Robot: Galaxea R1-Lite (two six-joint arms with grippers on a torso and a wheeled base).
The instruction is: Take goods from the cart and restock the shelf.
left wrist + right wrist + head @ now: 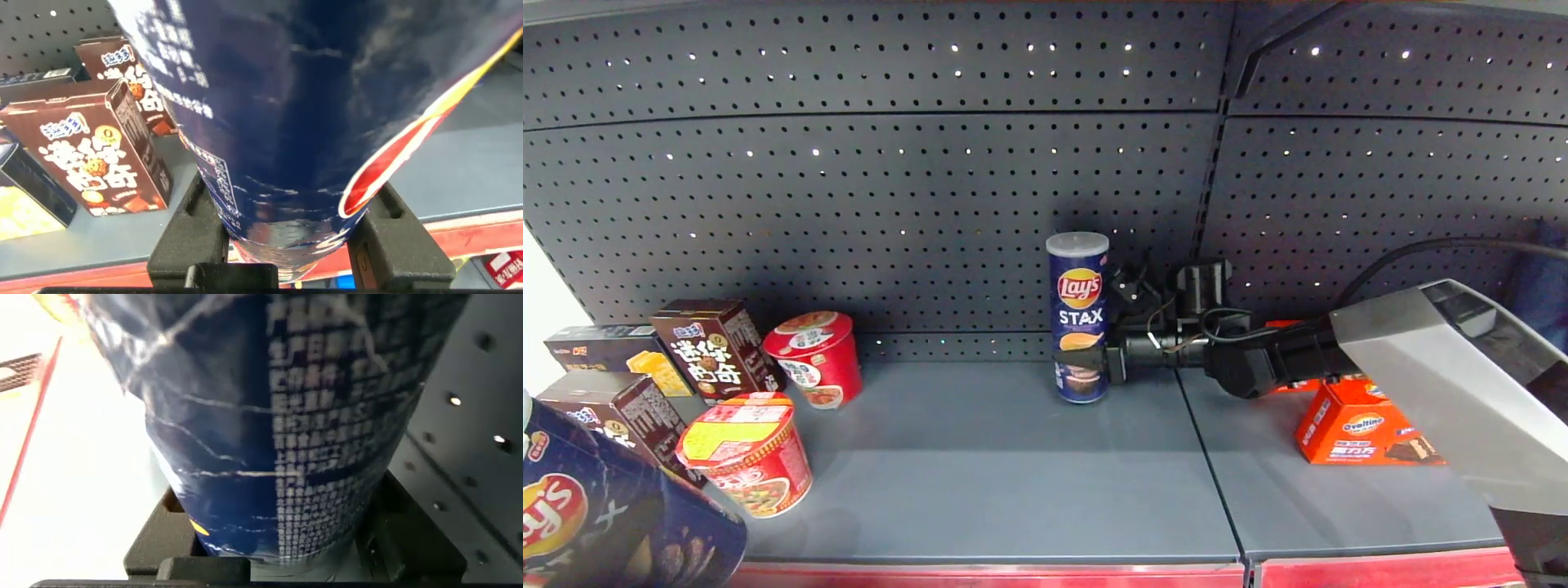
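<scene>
A dark blue chip can [1079, 314] with a grey lid stands upright on the grey shelf [980, 465], close to the pegboard back. My right gripper [1085, 364] is shut on its lower part, reaching in from the right; the can's blue wall [302, 425] sits between the black fingers [163, 531]. At the lower left corner a second dark blue chip can [596, 514] lies tilted in front of the shelf. My left gripper [286, 237] is shut on this can [327, 106], with a black finger [192, 233] on either side.
Left on the shelf stand brown snack boxes [715, 347], [98, 151] and two red noodle cups [817, 355], [747, 453]. Orange boxes [1360, 425] sit at the right, partly behind my right arm. A seam [1209, 465] divides the two shelf boards. The red front edge [980, 576] runs below.
</scene>
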